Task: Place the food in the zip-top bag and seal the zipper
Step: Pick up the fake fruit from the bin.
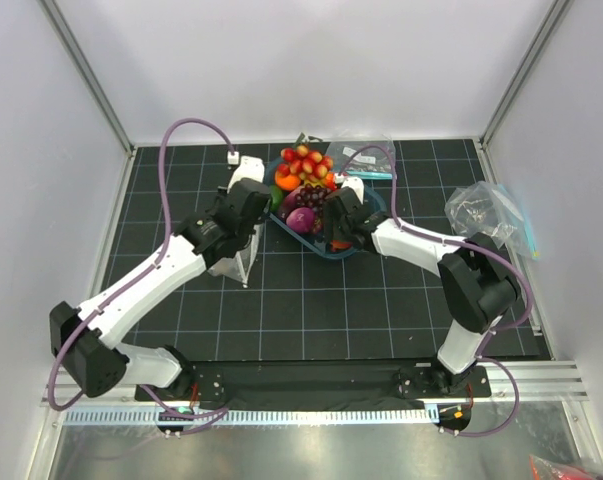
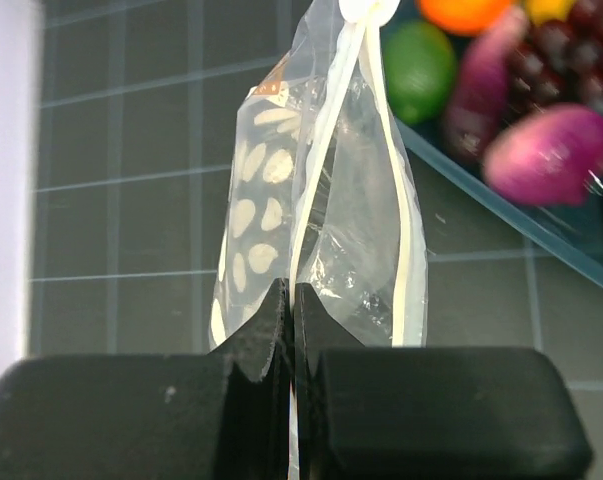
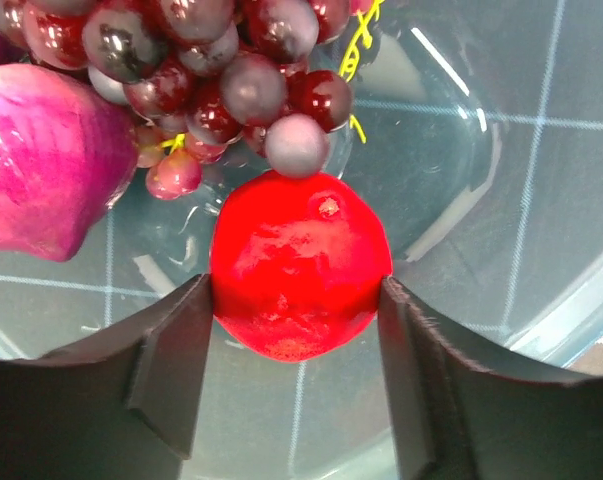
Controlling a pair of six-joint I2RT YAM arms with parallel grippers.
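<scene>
The dotted zip-top bag [image 2: 261,210] hangs open, left of the blue tray [image 1: 373,203]; it also shows in the top view [image 1: 236,262]. My left gripper [image 2: 292,300] is shut on one side of its mouth, on the pale zipper strip [image 2: 316,170]. My right gripper [image 3: 297,300] is down in the tray [image 3: 461,150] with both fingers touching the sides of the red tomato [image 3: 301,265]. The grape bunch [image 3: 211,60] lies just beyond the tomato and the purple-pink onion [image 3: 41,170] lies to its left. In the top view the right gripper [image 1: 333,232] hides most of the tomato.
The tray also holds a bunch of round red-yellow fruits, an orange fruit [image 1: 287,182] and a green fruit [image 2: 418,68]. A plain clear bag [image 1: 366,155] lies behind the tray and another [image 1: 491,210] lies at the right by the wall. White walls enclose the black grid mat.
</scene>
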